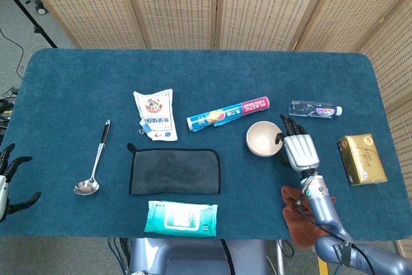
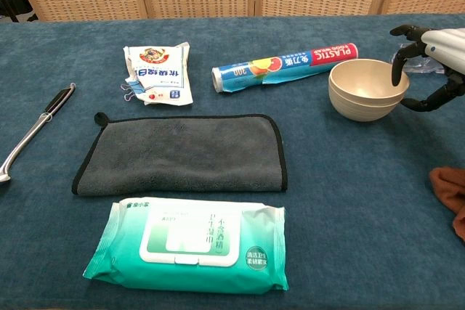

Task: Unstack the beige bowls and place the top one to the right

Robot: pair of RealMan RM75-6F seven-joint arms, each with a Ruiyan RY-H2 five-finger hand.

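Woven cane screens stand behind our worktop point(image 1: 64, 82), which wears a deep teal cloth. From the head view, we see the beige bowls point(image 1: 263, 139) as one round pale cup, right of centre, just below the roll of plastic wrap point(image 1: 228, 113). Our right robot hand point(image 1: 297, 148) sits against the bowls' right side, dark fingertips point(image 1: 283, 122) reaching past the far rim; whether it grips we cannot tell from here. Our left robot hand point(image 1: 13, 181) hangs off the worktop's left edge, fingers spread, holding nothing. Around these lie a ladle point(image 1: 94, 162), a white packet point(image 1: 155, 114), a grey cloth point(image 1: 175, 171), a pack of wet wipes point(image 1: 180, 218), a water bottle point(image 1: 315, 109), a yellow box point(image 1: 362, 158) and a brown rag point(image 1: 300, 214) at the near edge under the right arm.

From the chest view, the beige bowls point(image 2: 366, 89) show plainly as two nested, the upper rim standing a little above the lower, and the upper bowl holds nothing. They rest on the worktop point(image 2: 349, 201), still stacked. The right robot hand point(image 2: 431, 63) is at their right: one finger hooks over the rim, the thumb curves near the outer wall below, though we cannot tell whether they pinch the bowl.
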